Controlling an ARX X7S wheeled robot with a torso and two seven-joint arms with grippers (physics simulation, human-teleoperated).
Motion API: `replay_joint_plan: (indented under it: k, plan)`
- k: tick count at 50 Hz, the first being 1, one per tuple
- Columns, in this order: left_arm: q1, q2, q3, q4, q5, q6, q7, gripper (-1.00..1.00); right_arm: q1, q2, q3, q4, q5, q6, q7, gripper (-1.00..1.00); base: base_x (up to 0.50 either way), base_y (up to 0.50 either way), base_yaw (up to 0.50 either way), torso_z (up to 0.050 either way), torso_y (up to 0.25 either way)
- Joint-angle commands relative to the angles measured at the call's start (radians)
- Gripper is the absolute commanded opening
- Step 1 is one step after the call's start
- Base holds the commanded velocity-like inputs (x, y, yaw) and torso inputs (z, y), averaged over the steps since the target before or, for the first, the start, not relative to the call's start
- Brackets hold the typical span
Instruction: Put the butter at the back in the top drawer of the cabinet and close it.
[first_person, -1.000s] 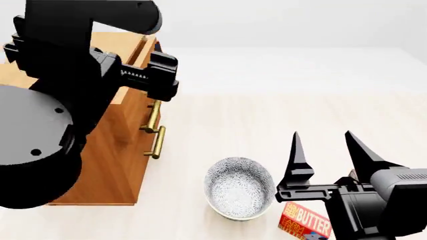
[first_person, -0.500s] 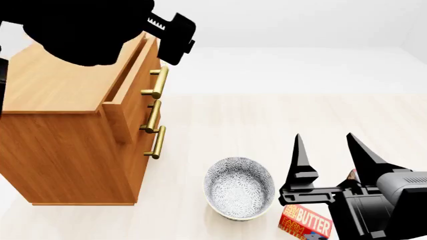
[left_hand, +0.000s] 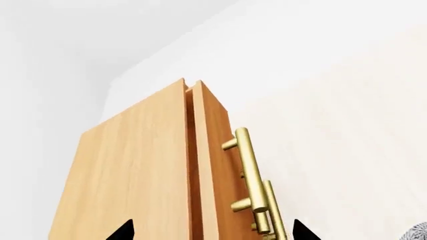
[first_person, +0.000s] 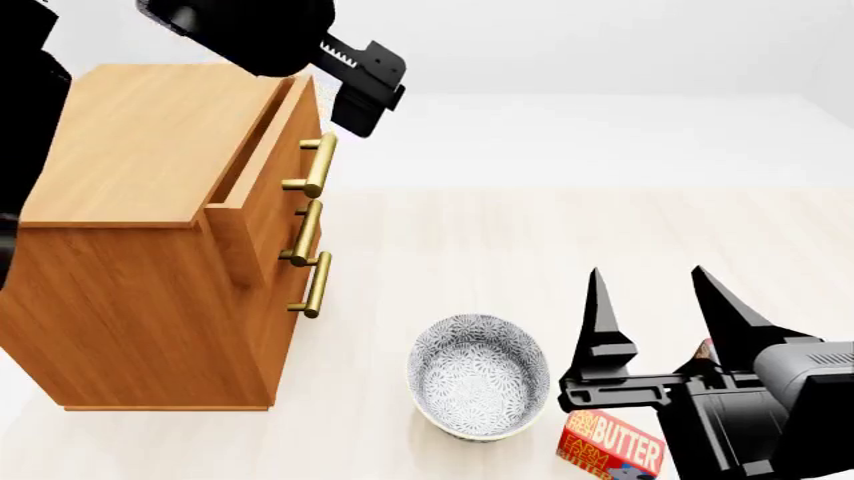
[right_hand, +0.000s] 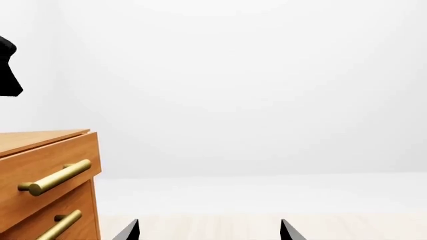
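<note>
The top drawer (first_person: 267, 150) stood ajar, ready for butter (first_person: 610, 445). The right end effector (first_person: 647, 292) spread wide beside the butter (empty); the left end effector's (first_person: 358, 95) spread was unclear.

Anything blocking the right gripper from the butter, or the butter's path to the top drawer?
Nothing sits between the right gripper and the butter, which lies just below it. Between the butter and the top drawer, which is only slightly ajar, stands the patterned bowl; the left gripper hovers near the drawer handle.
</note>
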Motion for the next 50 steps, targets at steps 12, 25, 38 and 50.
replay_joint_plan:
  k: [12, 25, 38, 50]
  plan:
    - [-0.019, 0.096, 0.125, -0.211, 0.025, -0.013, 0.146, 1.00, -0.014, 0.019, -0.001, 0.013, 0.015, -0.028, 0.010, 1.00, 0.00, 0.00, 0.00, 0.000, 0.000]
    - [-0.039, 0.150, 0.230, -0.325, 0.090, 0.001, 0.288, 1.00, -0.010, 0.030, -0.002, 0.015, 0.029, -0.029, 0.022, 1.00, 0.00, 0.00, 0.00, 0.000, 0.000]
    - [-0.048, 0.156, 0.429, -0.347, -0.025, 0.057, 0.327, 1.00, -0.016, 0.040, -0.005, 0.018, 0.034, -0.042, 0.029, 1.00, 0.00, 0.00, 0.00, 0.000, 0.000]
    - [-0.043, 0.157, 0.604, -0.344, -0.138, 0.113, 0.359, 1.00, -0.026, 0.047, -0.004, 0.033, 0.035, -0.063, 0.025, 1.00, 0.00, 0.00, 0.00, 0.000, 0.000]
